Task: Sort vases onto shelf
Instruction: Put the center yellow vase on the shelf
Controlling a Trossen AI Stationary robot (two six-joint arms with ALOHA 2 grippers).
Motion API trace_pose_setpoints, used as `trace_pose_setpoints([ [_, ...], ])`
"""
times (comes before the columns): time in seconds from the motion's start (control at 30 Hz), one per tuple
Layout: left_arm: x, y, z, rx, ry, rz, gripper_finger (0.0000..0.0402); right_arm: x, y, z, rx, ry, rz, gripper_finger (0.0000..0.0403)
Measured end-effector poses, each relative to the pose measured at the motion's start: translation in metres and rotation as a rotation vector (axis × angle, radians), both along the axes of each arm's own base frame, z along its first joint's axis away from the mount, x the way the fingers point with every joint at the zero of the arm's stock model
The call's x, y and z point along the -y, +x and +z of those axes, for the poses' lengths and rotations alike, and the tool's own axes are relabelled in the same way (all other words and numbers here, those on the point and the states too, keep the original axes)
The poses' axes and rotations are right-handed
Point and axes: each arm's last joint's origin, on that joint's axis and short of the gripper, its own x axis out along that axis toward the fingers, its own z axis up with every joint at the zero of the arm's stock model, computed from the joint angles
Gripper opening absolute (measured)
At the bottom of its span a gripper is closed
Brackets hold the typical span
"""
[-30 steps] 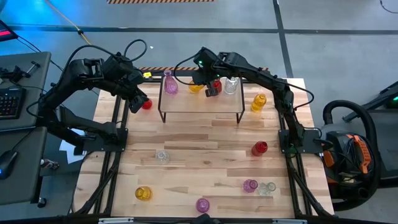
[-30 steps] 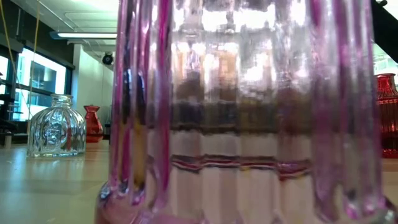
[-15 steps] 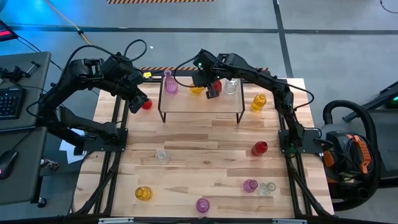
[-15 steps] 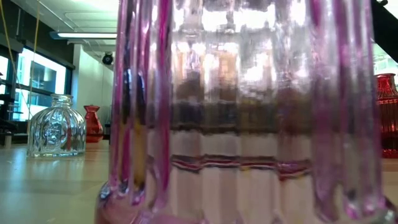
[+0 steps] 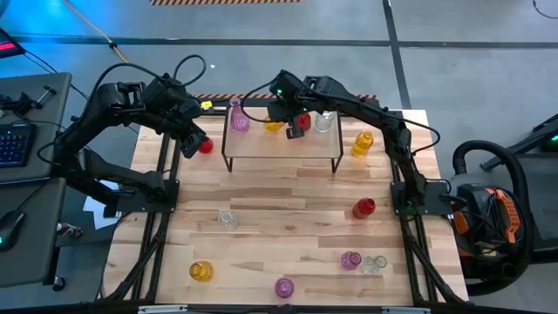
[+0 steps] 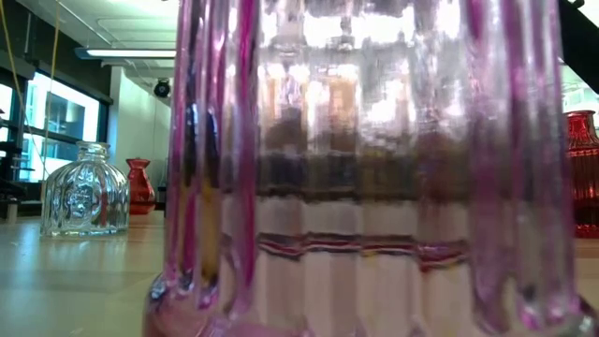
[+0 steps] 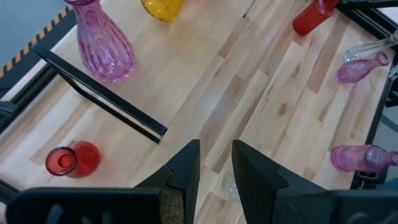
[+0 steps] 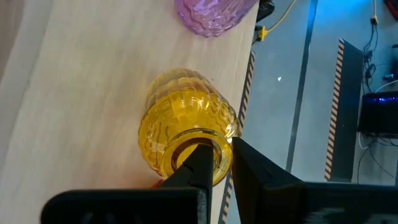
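The shelf [image 5: 283, 150] stands at the table's far middle. On its top stand a pink vase [image 5: 237, 119], a yellow vase [image 5: 273, 125], a red vase [image 5: 304, 119] and a clear vase [image 5: 323, 120]. My right gripper [image 5: 294, 131] is over the shelf, shut on the yellow vase [image 8: 186, 124]. My left gripper [image 5: 193, 139] hovers open and empty left of the shelf. It is beside a red vase [image 5: 206, 146] that stands on the table and also shows in the left wrist view [image 7: 71, 160]. My right gripper holds the yellow vase by the rim of its mouth [image 8: 221, 155]. One finger [image 8: 198, 167] is over or inside the opening and the other [image 8: 249, 167] is outside the neck. The fingers come slanting down from above. The vase stands upright with its base on the shelf top.
More vases stand on the table: yellow [image 5: 363, 143] right of the shelf, red [image 5: 364, 208], clear [image 5: 227, 218], yellow [image 5: 200, 271], pink [image 5: 284, 287], and pink [image 5: 350, 260] beside clear [image 5: 375, 262]. A pink vase [image 6: 374, 168] fills the low view.
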Motion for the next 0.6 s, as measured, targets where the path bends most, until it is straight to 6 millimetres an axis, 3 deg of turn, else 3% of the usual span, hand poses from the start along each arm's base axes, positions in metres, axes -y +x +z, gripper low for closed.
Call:
trace_pose_setpoints([
  [0.33,-0.0005,-0.0001,0.0000,-0.004,0.014,0.011,0.0085,0.0041,-0.0001,0.0020,-0.017,-0.108,-0.071,0.0021],
  [0.6,-0.0005,-0.0001,0.0000,-0.005,0.014,0.011,0.0085,0.0023,0.0001,0.0012,-0.013,-0.074,-0.047,0.0021],
])
